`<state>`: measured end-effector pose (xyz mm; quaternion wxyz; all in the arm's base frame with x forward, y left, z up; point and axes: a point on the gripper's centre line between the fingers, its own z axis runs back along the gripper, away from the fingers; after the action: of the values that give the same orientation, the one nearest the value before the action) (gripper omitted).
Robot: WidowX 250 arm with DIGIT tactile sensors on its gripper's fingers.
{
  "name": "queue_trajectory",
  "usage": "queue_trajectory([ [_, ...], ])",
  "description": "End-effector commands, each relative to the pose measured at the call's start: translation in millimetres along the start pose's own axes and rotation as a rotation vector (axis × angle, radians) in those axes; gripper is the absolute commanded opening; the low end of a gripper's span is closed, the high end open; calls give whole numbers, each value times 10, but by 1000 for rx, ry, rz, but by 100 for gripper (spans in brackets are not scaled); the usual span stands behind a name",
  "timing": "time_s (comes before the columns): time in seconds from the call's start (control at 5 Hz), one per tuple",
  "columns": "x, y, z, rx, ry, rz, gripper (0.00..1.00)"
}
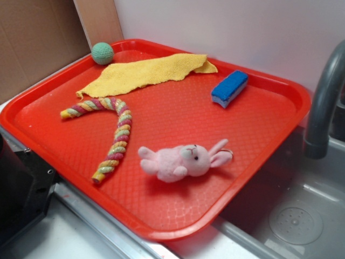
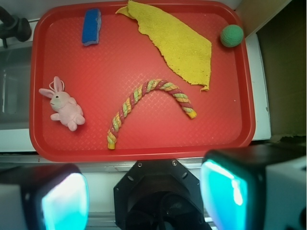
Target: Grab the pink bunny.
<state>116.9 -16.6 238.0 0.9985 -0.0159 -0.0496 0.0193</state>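
Wrist view: my fingers (image 2: pixel 144 201) spread wide and empty at the bottom of the frame, one pad (image 2: pixel 62 201) on the left and the other at right, both glowing teal, high over the near rim of the red tray (image 2: pixel 144 62). Pink bunny (image 2: pixel 64 108) lies near the tray's left edge in this view, ears pointing toward the tray's far side, well apart from my fingers and touching nothing else. Striped rope (image 2: pixel 151 105) arches across the middle of the tray, between me and the yellow cloth (image 2: pixel 177 43). Blue sponge (image 2: pixel 91 26) sits near the far rim, green ball (image 2: pixel 231 35) in the far right corner, just beside the cloth. Exterior view: bunny (image 1: pixel 180 159) on its side near the tray's front edge, head toward the grey faucet (image 1: pixel 323 108) and sink. Rope (image 1: pixel 110 135) bends to its left, sponge (image 1: pixel 230 88) beyond it, cloth (image 1: pixel 145 73) and ball (image 1: pixel 102 53) at the back. My arm shows only as a dark shape at the lower left. Tray sits on the worktop (image 1: pixel 59 237) beside the sink.
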Motion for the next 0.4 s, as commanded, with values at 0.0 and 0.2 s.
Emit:
queue_trajectory([
  [0.0, 0, 0, 0, 0, 0, 0, 100],
  [0.2, 242, -281, -259, 21, 36, -141, 100],
])
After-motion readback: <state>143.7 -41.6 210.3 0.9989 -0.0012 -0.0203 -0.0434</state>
